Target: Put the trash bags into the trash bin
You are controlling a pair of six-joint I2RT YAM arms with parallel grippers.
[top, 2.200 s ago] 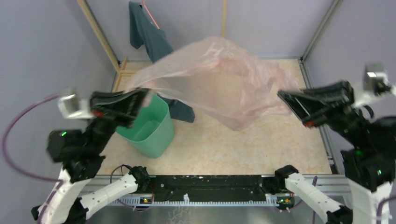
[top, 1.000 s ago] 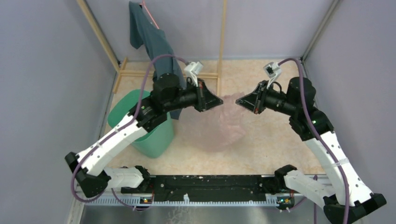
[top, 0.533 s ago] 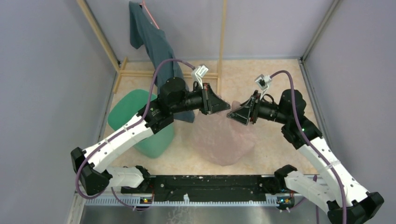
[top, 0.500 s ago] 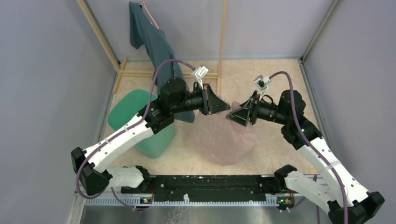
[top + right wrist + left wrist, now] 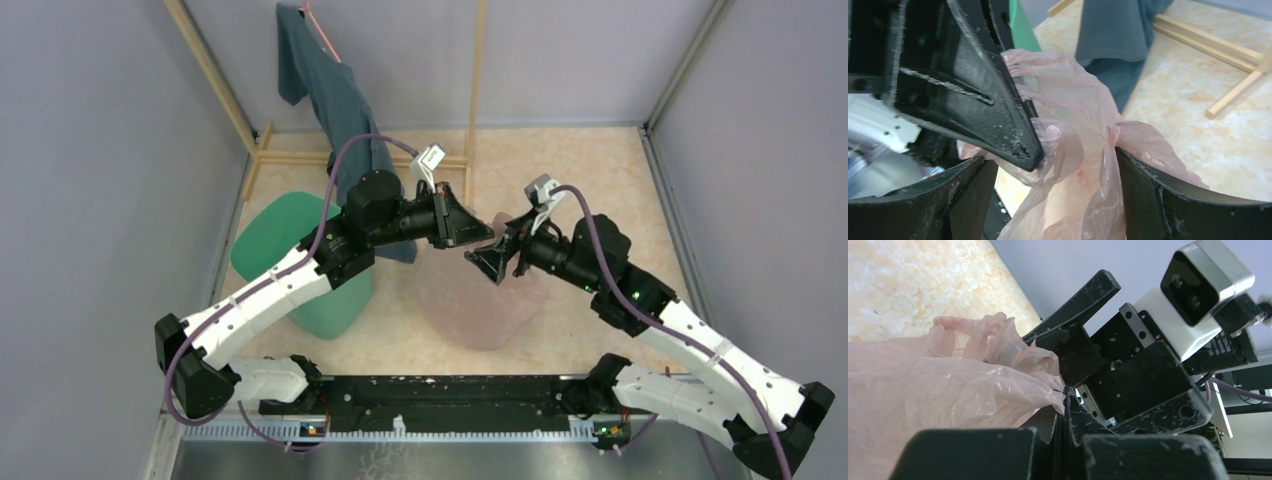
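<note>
The left gripper point(image 5: 484, 233) is pinching fully shut on a gathered edge of the trash bag point(image 5: 480, 305), holding the pale pink film up above the middle of the surface point(image 5: 600, 190). The right gripper point(image 5: 482, 268) is facing it almost tip to tip, its jaws standing wide on either side of the bunched plastic and clamping nothing. In the right wrist view a fold of film is brushing the inner face of one open finger. The rest of the bag is hanging down from the pinch and pooling in wrinkles on the surface, beside the mint-green trash bin point(image 5: 270, 240) and wholly outside it, with the left arm reaching across the bin's rim. A dark teal garment point(image 5: 330, 95) is hanging from a wooden rack point(image 5: 476, 80) at the back, its lower end trailing down near the bin. The bag looks nearly weightless, limp and slick, so it is likely to billow, cling and slide through a loose grip, and a single layer may stretch or tear. The safest hold appears to be the crumpled rim, where several layers are bunching together near the left gripper's tip. A second pinch further along that rim should help spread the mouth and steer it over the bin.
</note>
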